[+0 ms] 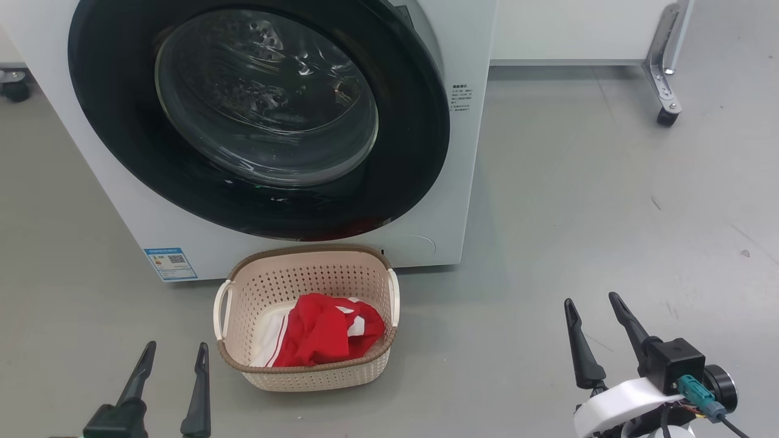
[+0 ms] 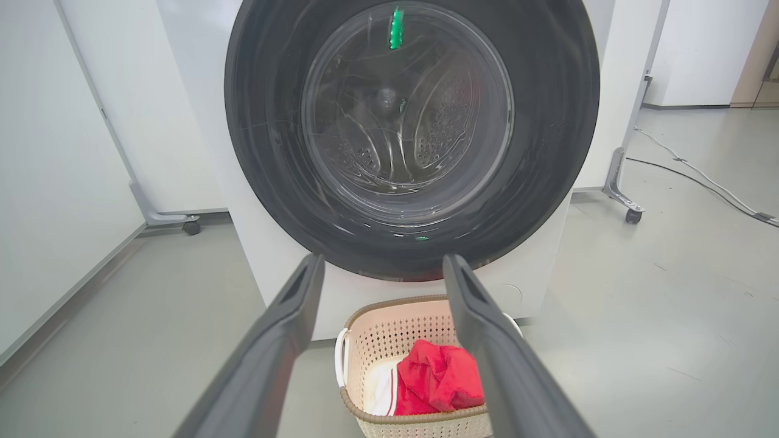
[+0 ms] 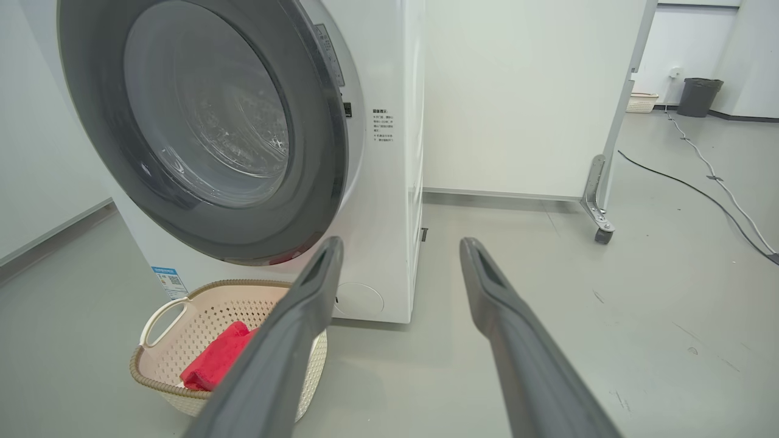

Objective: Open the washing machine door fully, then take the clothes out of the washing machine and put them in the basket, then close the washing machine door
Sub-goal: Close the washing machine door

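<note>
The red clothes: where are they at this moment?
Head view, lower centre: the red clothes lie inside the basket, on the floor before the washing machine.

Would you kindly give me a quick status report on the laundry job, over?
Open and empty: left tool, right tool. Red clothes in basket; door looks slightly ajar. No obstruction seen.

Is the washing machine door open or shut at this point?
Slightly open: the washing machine door stands a little off the washing machine front, a gap visible at its right edge.
</note>
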You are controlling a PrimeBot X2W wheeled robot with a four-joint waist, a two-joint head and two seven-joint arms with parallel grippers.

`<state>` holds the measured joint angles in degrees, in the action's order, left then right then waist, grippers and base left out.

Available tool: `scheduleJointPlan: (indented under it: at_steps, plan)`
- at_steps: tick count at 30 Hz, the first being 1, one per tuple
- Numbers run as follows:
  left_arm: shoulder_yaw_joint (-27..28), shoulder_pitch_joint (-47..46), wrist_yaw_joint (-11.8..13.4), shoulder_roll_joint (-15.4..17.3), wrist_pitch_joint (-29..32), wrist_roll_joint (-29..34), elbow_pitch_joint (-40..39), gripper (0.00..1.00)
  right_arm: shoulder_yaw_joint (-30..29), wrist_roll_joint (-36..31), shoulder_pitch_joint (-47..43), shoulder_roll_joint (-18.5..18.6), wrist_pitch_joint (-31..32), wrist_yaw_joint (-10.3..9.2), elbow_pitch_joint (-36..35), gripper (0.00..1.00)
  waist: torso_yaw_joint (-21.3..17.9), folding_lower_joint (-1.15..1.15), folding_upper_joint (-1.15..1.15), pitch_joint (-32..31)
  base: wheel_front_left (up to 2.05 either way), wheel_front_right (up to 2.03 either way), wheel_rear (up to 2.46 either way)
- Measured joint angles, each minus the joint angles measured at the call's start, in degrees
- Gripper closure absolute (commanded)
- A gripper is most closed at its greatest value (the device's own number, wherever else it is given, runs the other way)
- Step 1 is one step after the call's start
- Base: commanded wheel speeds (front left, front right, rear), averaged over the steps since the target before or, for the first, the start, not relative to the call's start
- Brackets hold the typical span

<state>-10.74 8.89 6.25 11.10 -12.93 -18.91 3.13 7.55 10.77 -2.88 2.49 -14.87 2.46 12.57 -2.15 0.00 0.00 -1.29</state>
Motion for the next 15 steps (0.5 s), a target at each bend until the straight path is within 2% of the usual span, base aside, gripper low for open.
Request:
scheduleJointPlan:
  at_steps: [2, 3, 4, 5, 15]
  plan:
    - [0.0, 0.0, 0.0, -0.1, 0.0, 0.2, 0.0, 0.00, 0.0, 0.0, 0.0, 0.0, 0.0, 0.00, -0.1, 0.00, 0.1, 0.00, 0.00, 0.0, 0.00, 0.00, 0.00]
    - [0.0, 0.0, 0.0, -0.2, 0.0, 0.2, 0.0, 0.00, 0.0, 0.0, 0.0, 0.0, 0.0, 0.00, -0.1, 0.52, 0.1, 0.00, 0.00, 0.0, 0.00, 0.00, 0.00]
    - [0.0, 0.0, 0.0, -0.2, 0.0, 0.4, 0.0, 0.00, -0.1, 0.0, 0.0, 0.0, 0.0, 0.01, -0.1, 0.81, 0.2, 0.00, 0.00, 0.0, 0.00, 0.00, 0.00]
    - [0.1, 0.0, 0.0, -0.2, 0.0, 0.4, 0.0, 0.00, -0.1, 0.1, 0.0, 0.0, 0.0, 0.01, -0.1, 1.00, 0.2, 0.00, 0.00, 0.0, 0.00, 0.00, 0.00]
    - [0.0, 0.0, 0.0, -1.0, 0.6, 0.9, -0.8, 0.00, -0.3, 0.2, 0.2, 0.0, 0.0, 0.70, -0.1, 1.00, 0.9, 0.00, 0.00, 0.7, 0.00, 0.00, 0.00]
